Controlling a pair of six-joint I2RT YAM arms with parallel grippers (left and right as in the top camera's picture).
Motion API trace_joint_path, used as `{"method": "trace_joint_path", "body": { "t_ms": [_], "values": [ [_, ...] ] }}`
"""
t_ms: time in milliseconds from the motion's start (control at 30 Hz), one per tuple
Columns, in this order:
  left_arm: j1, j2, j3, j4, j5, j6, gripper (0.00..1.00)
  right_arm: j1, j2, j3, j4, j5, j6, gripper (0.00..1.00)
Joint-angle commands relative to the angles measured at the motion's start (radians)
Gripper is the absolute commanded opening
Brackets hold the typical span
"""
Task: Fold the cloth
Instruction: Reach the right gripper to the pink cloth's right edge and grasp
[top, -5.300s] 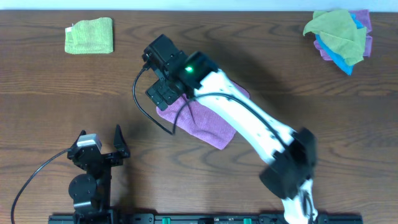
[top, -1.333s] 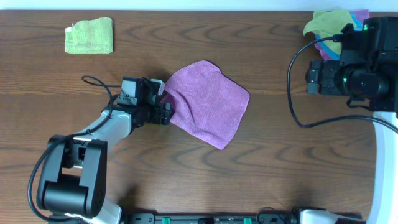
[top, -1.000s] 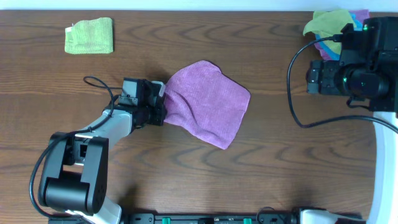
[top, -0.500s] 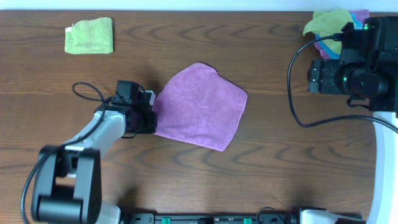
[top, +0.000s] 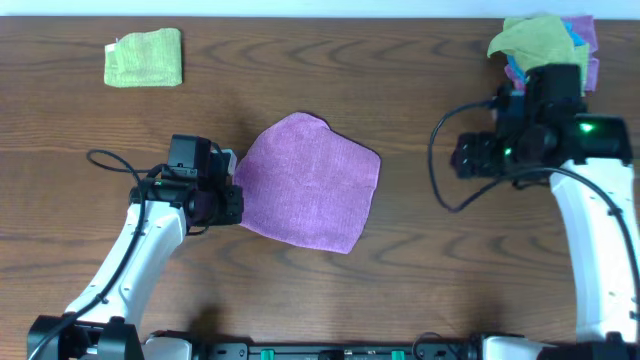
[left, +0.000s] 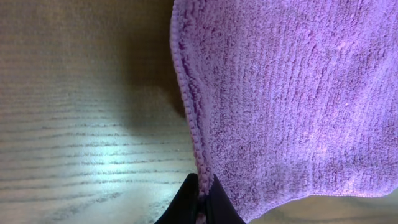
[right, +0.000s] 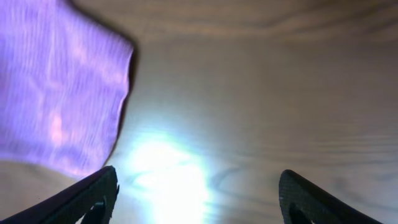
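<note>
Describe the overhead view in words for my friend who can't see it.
A lilac cloth lies spread out mid-table, its left edge pinched by the left gripper. The right gripper hangs open over bare wood to its right. A folded green cloth sits top-left, a pile of cloths top-right.

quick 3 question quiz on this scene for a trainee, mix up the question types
1. True or false: the left pincer is shut on the edge of the purple cloth.
2. Pick one: the right pincer is A) shut on the purple cloth, B) open above bare table, C) shut and holding nothing.
3. Fill the gap: the folded green cloth lies at the table's far ___ corner.

Key: 1 true; 2 B; 3 left.
</note>
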Motion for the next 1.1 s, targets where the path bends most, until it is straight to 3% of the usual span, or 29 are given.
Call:
{"method": "trace_joint_path", "body": {
  "t_ms": [0, 200, 467, 867, 1067],
  "values": [
    [0.003, 0.001, -0.004, -0.01, -0.027, -0.048, 0.06, 0.052, -0.003, -0.068, 0.01, -0.102, -0.028, 0.83],
    [-0.004, 0.001, -0.02, -0.018, -0.028, -0.092, 0.06, 0.166, -0.003, -0.165, 0.042, -0.22, -0.031, 0.83],
    [-0.051, 0.001, -0.096, -0.011, -0.046, -0.141, 0.06, 0.283, -0.003, -0.251, 0.126, -0.232, -0.016, 0.85],
    [-0.091, 0.001, -0.124, -0.014, -0.019, -0.191, 0.06, 0.406, 0.046, -0.258, 0.438, -0.279, 0.083, 0.81],
    [-0.095, 0.001, -0.124, 0.001, -0.024, -0.201, 0.06, 0.418, 0.134, -0.258, 0.351, -0.137, 0.119, 0.75]
  ]
}}
